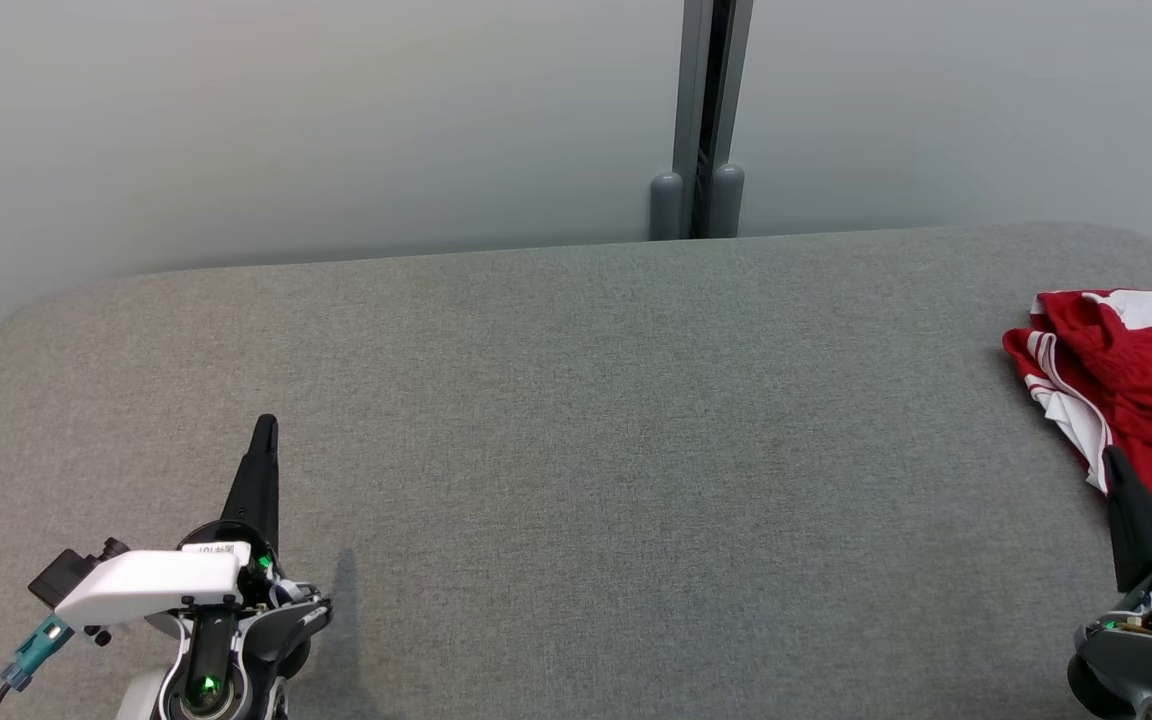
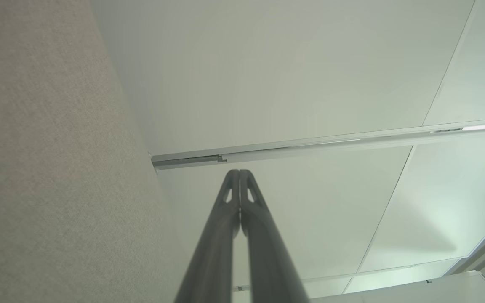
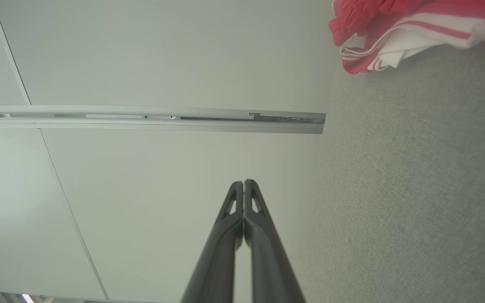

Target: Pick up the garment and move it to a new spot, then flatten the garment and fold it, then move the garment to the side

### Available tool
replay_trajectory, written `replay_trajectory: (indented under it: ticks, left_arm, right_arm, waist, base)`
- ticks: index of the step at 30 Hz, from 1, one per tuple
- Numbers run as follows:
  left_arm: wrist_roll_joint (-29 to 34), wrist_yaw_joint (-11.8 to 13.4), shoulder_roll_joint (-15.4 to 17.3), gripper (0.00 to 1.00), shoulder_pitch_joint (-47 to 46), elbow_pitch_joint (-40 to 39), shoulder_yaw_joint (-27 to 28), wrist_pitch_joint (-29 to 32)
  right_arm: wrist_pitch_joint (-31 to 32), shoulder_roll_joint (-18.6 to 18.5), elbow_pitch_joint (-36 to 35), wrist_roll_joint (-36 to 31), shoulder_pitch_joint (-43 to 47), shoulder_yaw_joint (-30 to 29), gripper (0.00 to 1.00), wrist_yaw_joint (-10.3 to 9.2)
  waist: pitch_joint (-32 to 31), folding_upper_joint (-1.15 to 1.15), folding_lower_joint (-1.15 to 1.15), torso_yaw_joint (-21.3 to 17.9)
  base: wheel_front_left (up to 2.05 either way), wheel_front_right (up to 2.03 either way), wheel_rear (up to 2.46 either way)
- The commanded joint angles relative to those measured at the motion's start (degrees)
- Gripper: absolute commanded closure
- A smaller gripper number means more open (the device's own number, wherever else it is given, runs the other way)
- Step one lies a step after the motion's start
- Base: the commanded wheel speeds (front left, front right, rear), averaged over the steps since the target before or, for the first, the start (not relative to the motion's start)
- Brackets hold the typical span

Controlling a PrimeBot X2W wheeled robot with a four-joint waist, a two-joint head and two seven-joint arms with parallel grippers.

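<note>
The left gripper point(image 1: 264, 428) is fully closed, fingers pressed together along their length, and holds nothing; in the left wrist view its tips point(image 2: 239, 172) meet in front of the pale wall panels point(image 2: 293, 75). The right gripper point(image 1: 1114, 458) is likewise fully closed and empty, with its tips point(image 3: 243, 183) joined in the right wrist view. The garment point(image 1: 1136, 370), red with white stripes and panels, lies crumpled on the grey fabric desk point(image 1: 576, 450), just ahead of the right gripper and to its right; in the right wrist view the garment point(image 3: 394, 38) is clear of the fingertips. It lies well apart from the left gripper, far off to that gripper's right.
</note>
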Motion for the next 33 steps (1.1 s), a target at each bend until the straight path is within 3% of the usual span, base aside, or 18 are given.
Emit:
replay_trajectory:
  ticks: [1,33]
  left_arm:
    - [-0.03,-0.17,0.21,1.00,-1.01,0.08,0.24,0.10]
    - [-0.01,-0.17,0.20,1.00,-1.01,0.07,0.26,0.11]
  right_arm:
    - [0.10,-0.55,0.13,0.31,-0.55,-0.01,1.00,0.02]
    - [0.09,-0.55,0.13,0.31,-0.55,-0.01,1.00,0.02]
  waist:
    - [0.00,0.00,0.00,0.00]
    - [0.00,0.00,0.00,0.00]
  base:
    - [0.00,0.00,0.00]
    - [0.00,0.00,0.00]
